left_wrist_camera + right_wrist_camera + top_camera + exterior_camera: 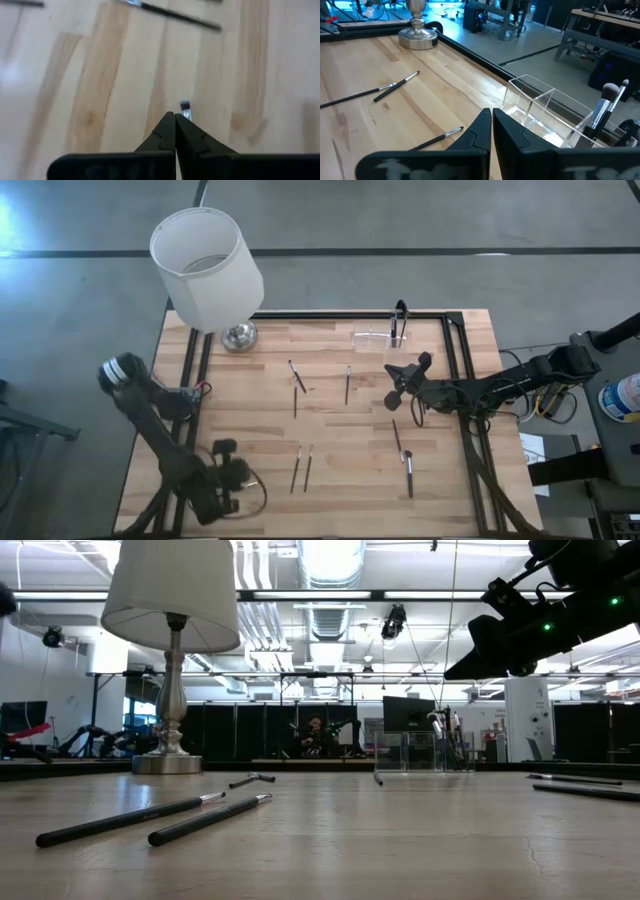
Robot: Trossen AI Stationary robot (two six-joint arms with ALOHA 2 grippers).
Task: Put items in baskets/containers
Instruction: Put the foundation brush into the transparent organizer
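Observation:
Several thin dark brushes lie flat on the wooden table: one under my left gripper, a pair next to it, three (297, 376) mid-table, two (403, 455) at the right. The clear holder (378, 338) stands at the far right with brushes (400, 320) upright in it. My left gripper (225, 452) is above the near left of the table, shut and empty over a brush whose bristled tip (185, 105) shows past the fingertips. My right gripper (400, 385) hangs shut and empty above the table, just on the near side of the holder (535, 107). My left gripper holds nothing; the thin brush lies on the table below its two fingers. The fingers slant down toward the table. Only the tip and a bit of silver ferrule show; the fingers hide the shaft. The tip lies on the table.
A lamp with a big white shade (205, 265) and a silver foot (240, 336) stands at the far left. A black frame rail (330, 315) runs along the far edge and both sides. Bare wood lies between the brushes.

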